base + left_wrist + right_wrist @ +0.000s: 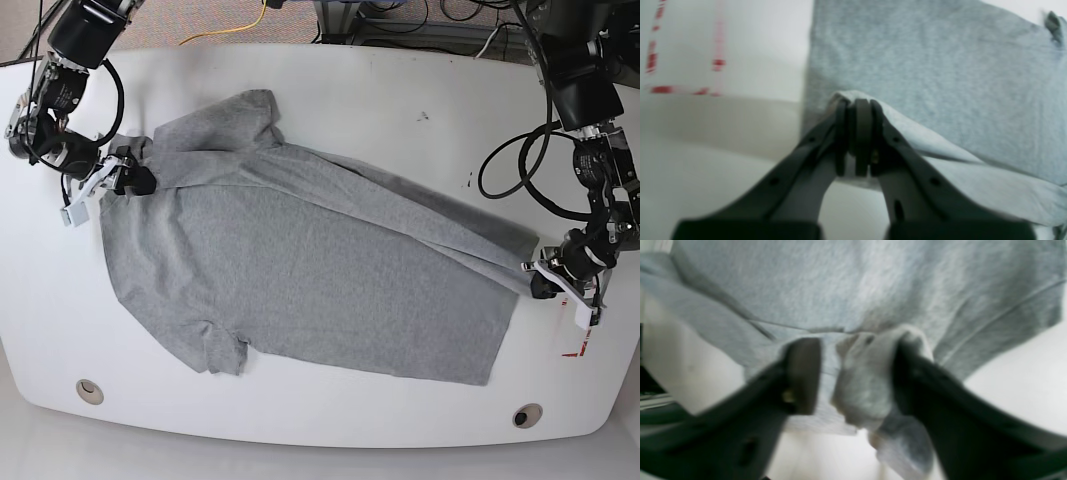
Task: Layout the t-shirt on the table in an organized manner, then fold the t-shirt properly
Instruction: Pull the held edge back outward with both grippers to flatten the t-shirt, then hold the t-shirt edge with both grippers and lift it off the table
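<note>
Dark, two-fingered left gripper (858,106) reaching up from the bottom edge, jaws pressed together on a lifted fold of the soft heather-grey jersey t-shirt (940,76). Pinched edge raised off the surface, running down and to the right as a pale ridge toward the frame's corner. Rest of the grey fabric lying flat beyond, filling the upper right. Glossy white table (750,66) bare on the left, marked with blurred red tape lines (663,89) near the top left corner. Whole picture soft with blur.

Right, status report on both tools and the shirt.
Left tool shut on t-shirt hem. Right tool open, cloth bunched between its jaws. Shirt spread on table, partly folded.
</note>
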